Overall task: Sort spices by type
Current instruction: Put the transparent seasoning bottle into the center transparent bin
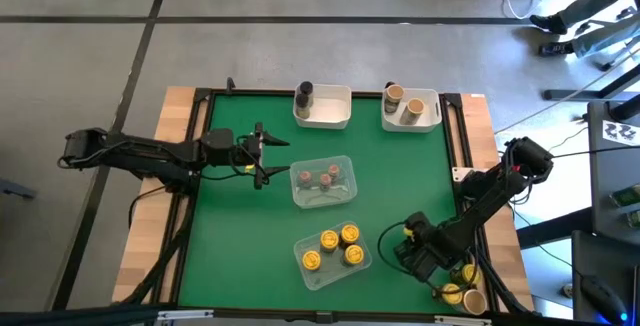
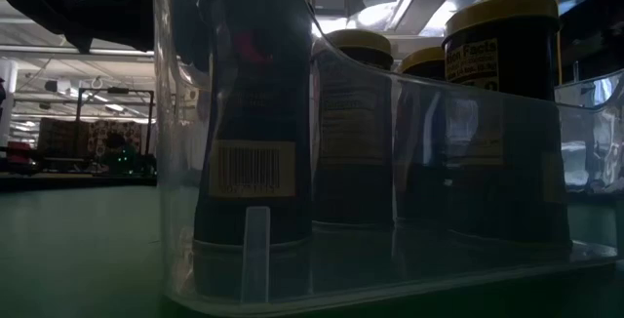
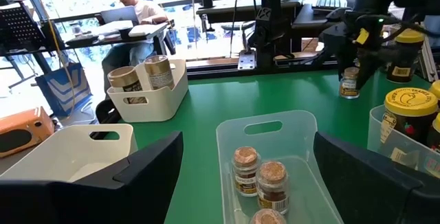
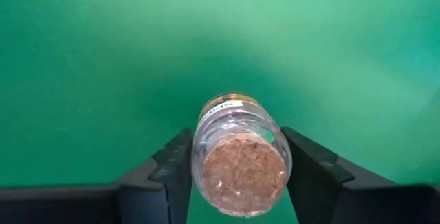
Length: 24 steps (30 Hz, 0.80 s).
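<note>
Jar of reddish-brown spice (image 4: 238, 157): clear body, seen lid-on between the right gripper's (image 4: 237, 176) two dark fingers (image 4: 168, 165), one on each side, both against its wall; the right gripper grasps it above bare green mat. From the left wrist it shows as a small jar (image 3: 350, 83) hanging under the right gripper (image 3: 357, 80), clear of the table (image 3: 206, 114).

Right gripper (image 1: 412, 234), from above: near the table's front right corner, just beside the clear tray (image 1: 333, 275) of yellow-lidded jars (image 1: 339, 246). Four such jars stand upright in that tray. More yellow-lidded jars (image 1: 455, 293) sit farther toward the corner, behind the arm.

Same tray, at table height: clear wall (image 2: 390, 162) close to the lens, dark labelled jars with yellow lids (image 2: 502, 113) standing inside.

Left gripper (image 1: 262, 156): hovering at the left side of the mat, fingers apart, holding nothing. Directly ahead of it, a second clear tray (image 1: 324, 194) with three reddish-brown-topped jars (image 1: 318, 178); through its wrist camera the tray (image 3: 275, 124) lies between its fingers (image 3: 144, 165), jars (image 3: 260, 180) upright inside.

Beyond the left gripper, along the far edge: white bin (image 1: 326, 117) with one taller dark grey jar (image 1: 304, 94) at its corner; second white bin (image 1: 424, 119) with two tan-lidded jars (image 1: 402, 103).

Background: person seated at a desk with a laptop (image 3: 134, 18).
</note>
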Each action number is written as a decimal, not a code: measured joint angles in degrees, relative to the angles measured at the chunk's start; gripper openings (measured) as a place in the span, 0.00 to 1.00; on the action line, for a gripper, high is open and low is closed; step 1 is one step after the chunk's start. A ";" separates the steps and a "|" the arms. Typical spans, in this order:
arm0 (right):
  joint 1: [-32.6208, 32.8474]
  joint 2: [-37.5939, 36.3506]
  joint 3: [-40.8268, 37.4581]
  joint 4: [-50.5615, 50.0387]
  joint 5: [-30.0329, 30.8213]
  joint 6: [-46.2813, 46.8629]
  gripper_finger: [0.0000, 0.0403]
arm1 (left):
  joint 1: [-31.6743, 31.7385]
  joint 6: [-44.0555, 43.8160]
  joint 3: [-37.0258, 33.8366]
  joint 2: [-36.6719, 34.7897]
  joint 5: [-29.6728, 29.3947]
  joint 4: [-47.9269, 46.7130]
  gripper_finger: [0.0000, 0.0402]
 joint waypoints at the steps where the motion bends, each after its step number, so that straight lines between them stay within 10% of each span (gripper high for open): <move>1: -0.11 0.01 0.67 -0.26 -0.01 -0.58 0.45 | -0.02 -0.02 -0.02 0.00 0.00 0.00 0.78; 14: -10.89 -0.01 17.97 -11.95 14.56 -18.53 0.45 | -0.02 0.00 -0.02 0.00 0.02 -0.04 0.78; 24: -21.86 -0.03 21.76 2.50 21.77 -44.29 0.45 | -0.02 -0.20 -0.02 0.00 0.02 -0.04 0.78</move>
